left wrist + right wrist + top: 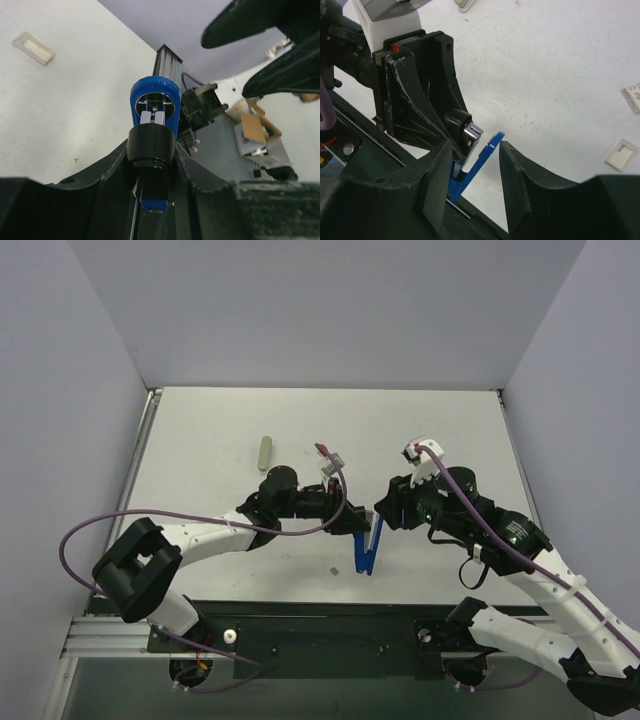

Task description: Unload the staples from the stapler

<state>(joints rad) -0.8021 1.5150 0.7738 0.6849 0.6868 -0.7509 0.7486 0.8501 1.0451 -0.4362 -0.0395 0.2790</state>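
The blue stapler (366,546) is held in the air near the table's front edge, hinged open. My left gripper (350,518) is shut on its black body (150,145), and the blue round end (155,100) faces the left wrist camera. My right gripper (382,512) is open. Its fingers (520,175) stand on either side of the stapler's raised blue arm (480,157), beside the metal magazine (472,135), and I cannot tell if they touch it. A small pale staple bit (332,568) lies on the table below the stapler.
A pale strip (265,452) lies at the back left of the table. Small pale pieces (332,456) lie behind the left gripper; two such pieces show in the right wrist view (621,154). The metal rail (300,612) runs along the front edge.
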